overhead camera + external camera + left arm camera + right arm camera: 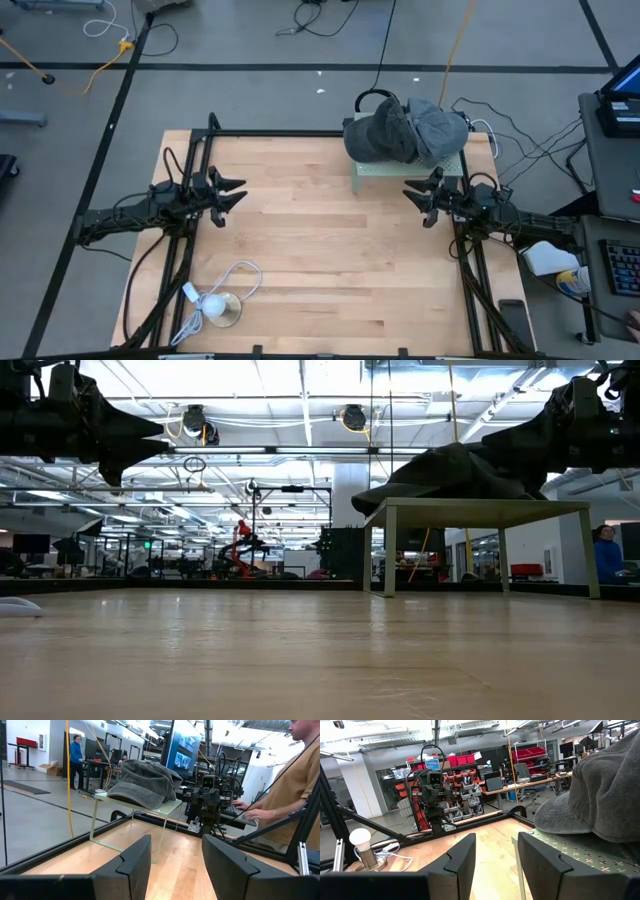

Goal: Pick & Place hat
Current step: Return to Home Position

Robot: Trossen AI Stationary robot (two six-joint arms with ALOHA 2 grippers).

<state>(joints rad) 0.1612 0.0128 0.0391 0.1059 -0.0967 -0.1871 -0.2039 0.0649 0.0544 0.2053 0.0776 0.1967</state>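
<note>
Caps (407,130) sit heaped on a small pale-green shelf (383,171) at about 1 o'clock on the wooden table (320,250). The darker pile (378,135) is toward 9 o'clock and the lighter gray pile (440,125) toward 3 o'clock, and the two touch. Seen level with the table, the shelf stands on thin legs with the caps on top.

The left gripper (240,192) hangs above the table at 9 o'clock, well apart from the shelf. Its fingers are partly open and hold nothing. The right gripper (410,195) hangs at 3 o'clock, near the shelf's front edge but not touching it. Its fingers are also partly open and empty. The two grippers face each other across bare wood.

A white bulb (214,306) on a round base lies at 7 o'clock with its white cable (240,275) looped beside it. Beyond the table a person (295,785) in a tan shirt sits at a keyboard.
</note>
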